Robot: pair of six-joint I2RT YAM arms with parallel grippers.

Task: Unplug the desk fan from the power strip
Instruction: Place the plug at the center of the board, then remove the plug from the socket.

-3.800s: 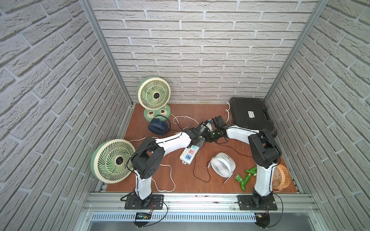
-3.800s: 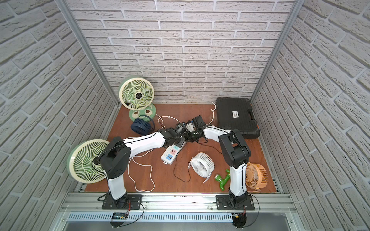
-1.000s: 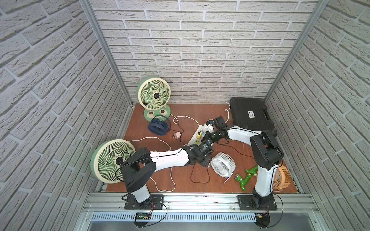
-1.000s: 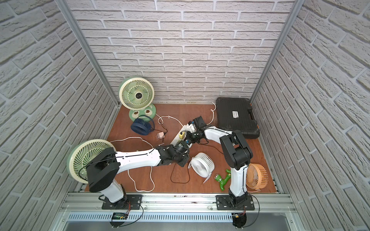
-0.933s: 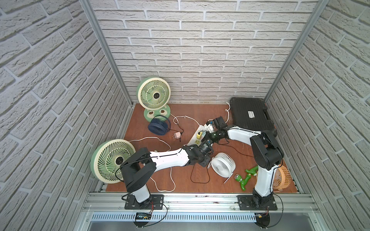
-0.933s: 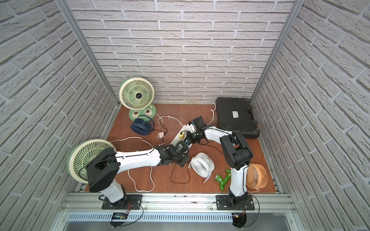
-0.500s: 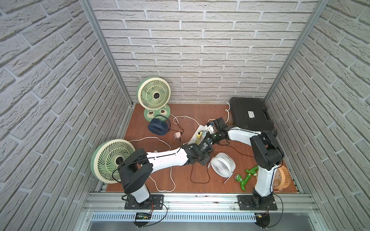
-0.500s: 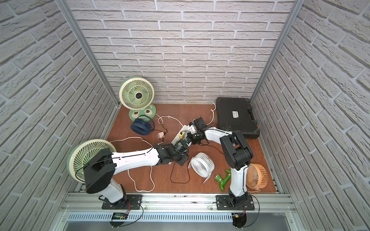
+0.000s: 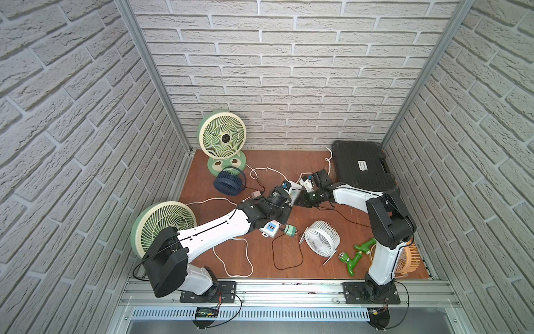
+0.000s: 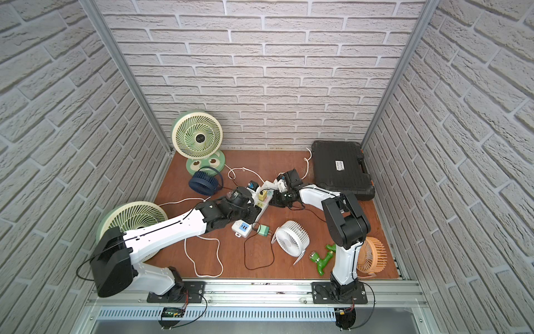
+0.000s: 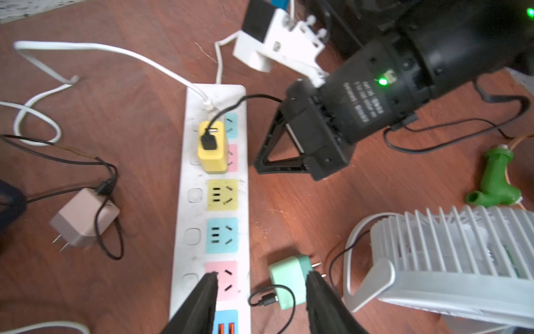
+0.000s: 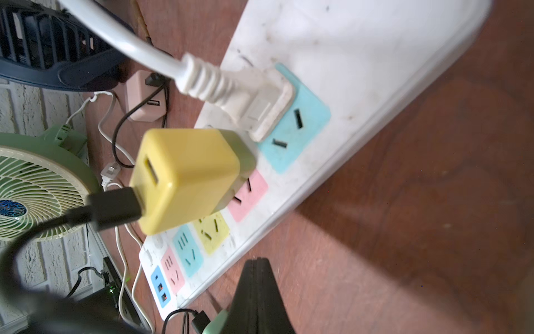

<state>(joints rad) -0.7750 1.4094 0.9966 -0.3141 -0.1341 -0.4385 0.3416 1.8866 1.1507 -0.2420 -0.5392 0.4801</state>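
The power strip [image 11: 199, 202] lies on the wooden table, also seen in both top views [image 9: 294, 191] [image 10: 261, 199]. A mint-green plug [image 11: 289, 282] lies loose on the table beside the strip's USB end, prongs out of any socket. Its black cable runs toward the white desk fan [image 11: 450, 260] [image 9: 322, 238]. My left gripper [image 11: 261, 292] is open over it, holding nothing. My right gripper [image 12: 257, 277] is shut and empty, its tip on the wood beside the strip's edge. A yellow adapter [image 12: 185, 179] and a white plug [image 12: 254, 104] sit in the strip.
A pink adapter [image 11: 83, 219] lies unplugged left of the strip. A navy fan [image 9: 228, 180] and two green fans [image 9: 222, 138] [image 9: 161, 228] stand at the left. A black case [image 9: 361, 167], a green toy [image 9: 357, 256] and an orange fan [image 9: 410, 257] are at the right.
My left gripper has opened and let go of the green plug, which now lies on the table. The left wrist has drawn back toward the strip. The right gripper stays shut.
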